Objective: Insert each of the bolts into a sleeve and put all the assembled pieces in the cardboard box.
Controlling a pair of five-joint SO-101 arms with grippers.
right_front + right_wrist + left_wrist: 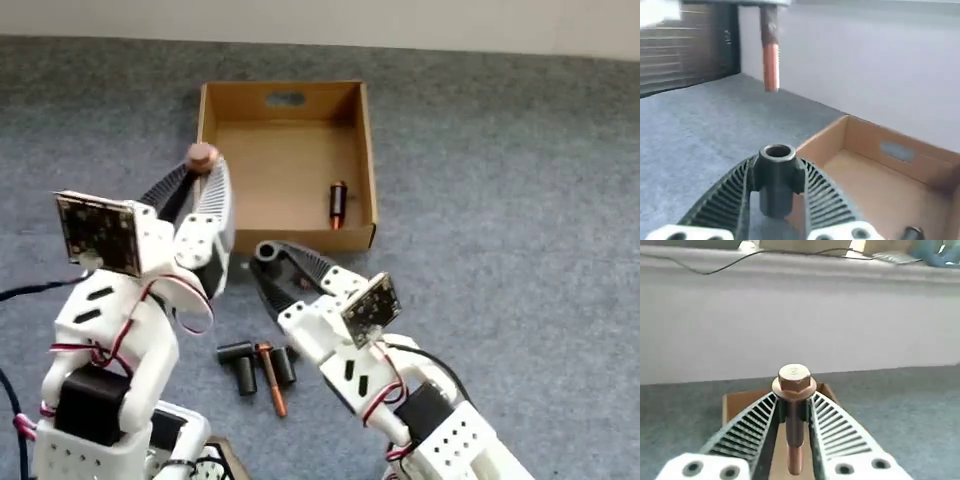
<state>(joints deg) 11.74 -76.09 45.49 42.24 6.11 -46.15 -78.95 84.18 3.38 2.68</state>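
My left gripper is shut on a copper bolt, head up and shank hanging down, raised over the near left corner of the cardboard box. My right gripper is shut on a black sleeve, held upright with its bore facing up, just in front of the box. In the right wrist view the bolt hangs above and beyond the sleeve. One assembled piece lies inside the box by its right wall. On the carpet lie several loose sleeves and a second bolt.
Grey carpet covers the floor, with open room to the right of the box and behind it. A pale wall rises beyond the box. The loose parts lie between the two arm bases.
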